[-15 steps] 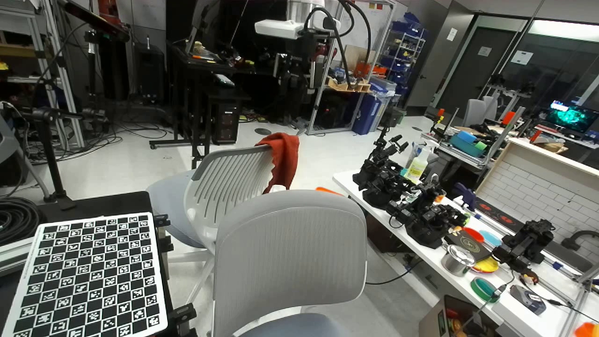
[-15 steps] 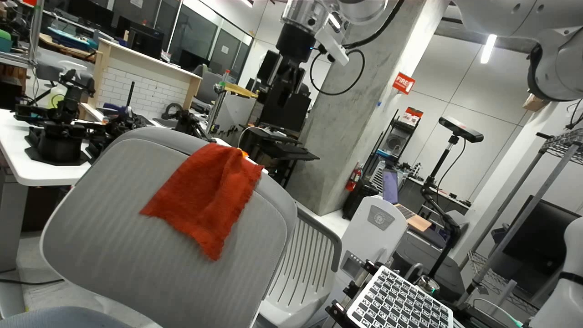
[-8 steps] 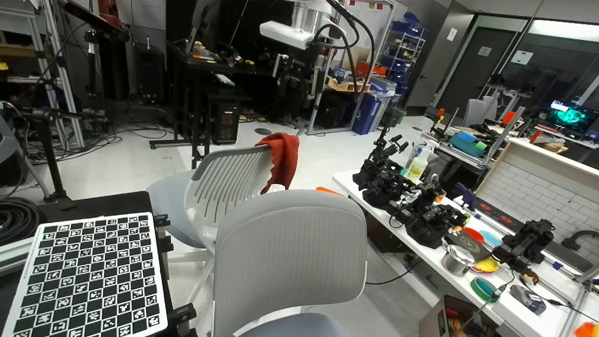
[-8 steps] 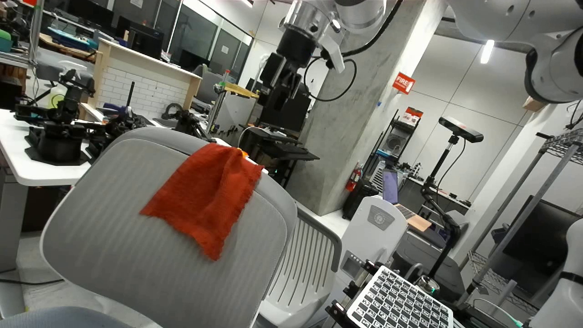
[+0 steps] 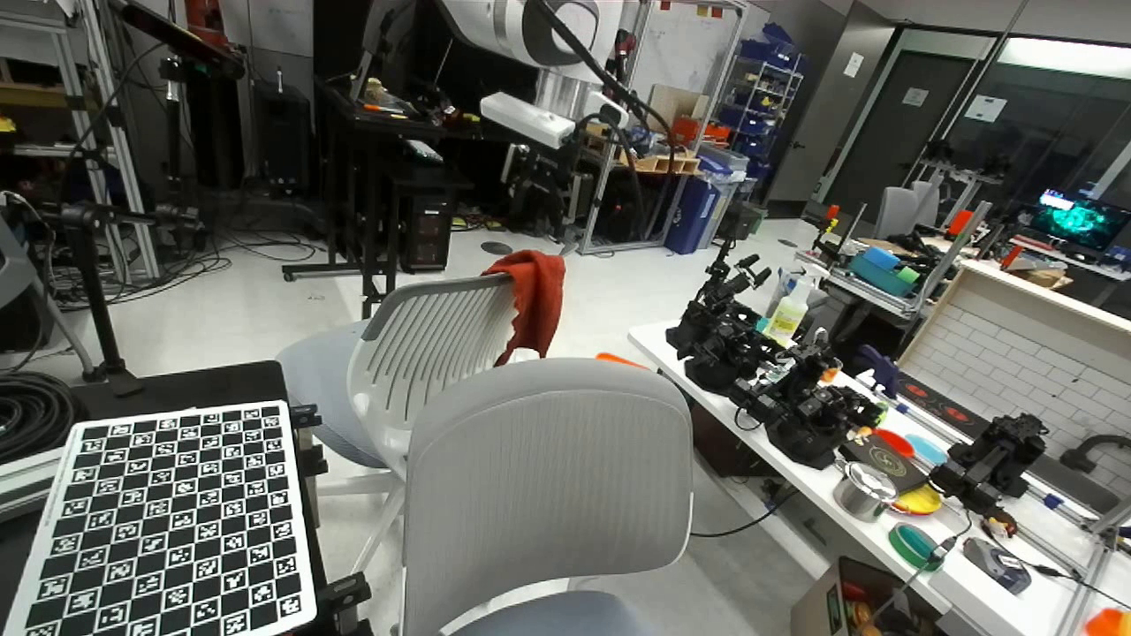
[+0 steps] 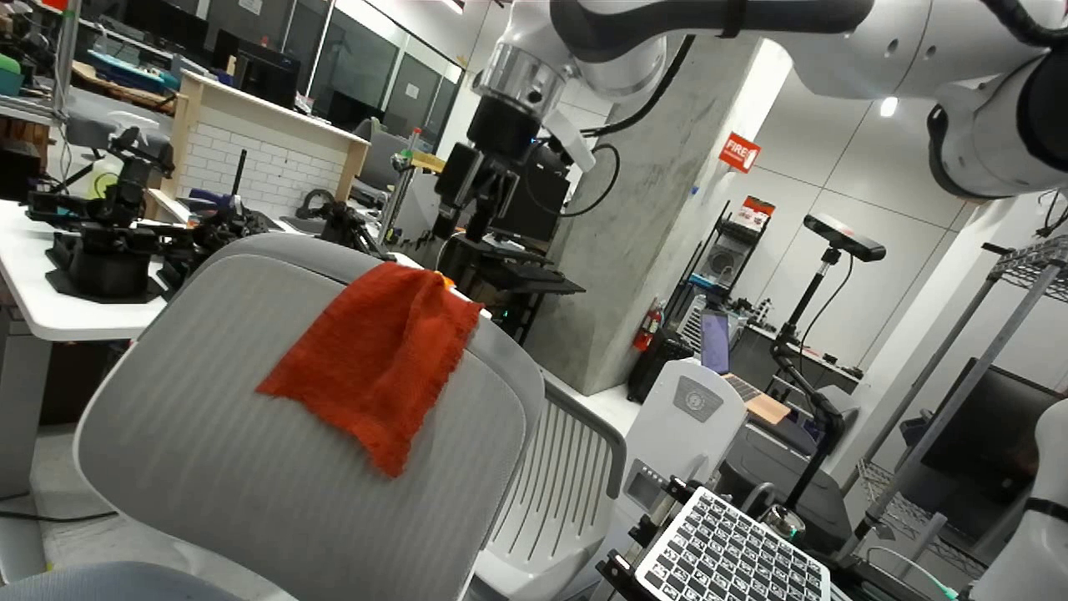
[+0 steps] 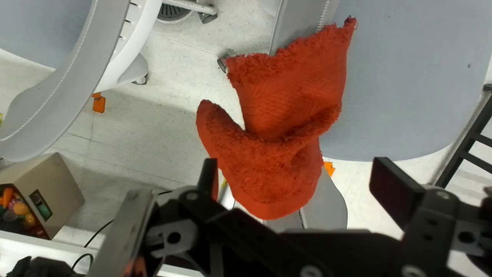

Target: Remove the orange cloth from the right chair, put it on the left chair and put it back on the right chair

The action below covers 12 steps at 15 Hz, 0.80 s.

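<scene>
The orange cloth [image 6: 380,359] is found hanging over the top edge of the draped chair [image 6: 242,451]; none of it touches the neighbouring chair [image 5: 548,477]. In an exterior view the tool [image 6: 460,225] hangs above the cloth and apart from it; the wrist view shows its fingers [image 7: 394,192] spread wide, pinching nothing.

Step in hand, as judged: approach for a pick-up. Whether this is the initial removal or the later return is not established; each chair has a smooth front and a ribbed rear, so right and left cannot be assigned. The next move calls for lowering with a finger either side of the cloth's gathered fold, closing on fabric rather than chair, then lifting toward the neighbouring chair.

Limits: in an exterior view the tool [image 5: 541,221] is dark against a dark background. In the wrist view its own blurred body fills the lower part, and its height over the cloth cannot be read. The cloth's reach down the ribbed side is unclear.
</scene>
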Available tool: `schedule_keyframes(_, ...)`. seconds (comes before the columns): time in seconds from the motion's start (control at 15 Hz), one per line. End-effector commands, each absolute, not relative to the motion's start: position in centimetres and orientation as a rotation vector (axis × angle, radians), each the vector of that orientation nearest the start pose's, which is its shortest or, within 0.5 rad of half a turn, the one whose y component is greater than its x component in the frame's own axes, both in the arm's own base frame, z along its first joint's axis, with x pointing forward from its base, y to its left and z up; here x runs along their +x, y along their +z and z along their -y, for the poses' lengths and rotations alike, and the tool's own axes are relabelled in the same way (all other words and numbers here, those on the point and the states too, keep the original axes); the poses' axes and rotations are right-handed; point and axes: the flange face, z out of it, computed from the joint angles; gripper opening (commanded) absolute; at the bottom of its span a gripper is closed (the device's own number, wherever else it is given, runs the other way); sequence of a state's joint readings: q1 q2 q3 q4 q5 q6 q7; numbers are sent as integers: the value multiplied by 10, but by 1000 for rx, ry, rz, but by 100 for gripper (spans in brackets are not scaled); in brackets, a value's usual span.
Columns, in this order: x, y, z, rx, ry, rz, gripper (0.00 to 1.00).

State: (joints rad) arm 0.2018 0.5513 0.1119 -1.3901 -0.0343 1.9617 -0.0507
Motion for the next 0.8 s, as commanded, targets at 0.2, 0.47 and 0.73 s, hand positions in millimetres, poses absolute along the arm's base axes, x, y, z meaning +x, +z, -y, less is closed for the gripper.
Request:
schedule_keyframes(0.2, 685, 325, -226, -3073, 61, 566, 100)
schedule_keyframes(0.47, 685, 317, -230, -3078, 89, 553, 68)
schedule_keyframes(0.73, 686, 332, -224, -3095, 63, 546, 38)
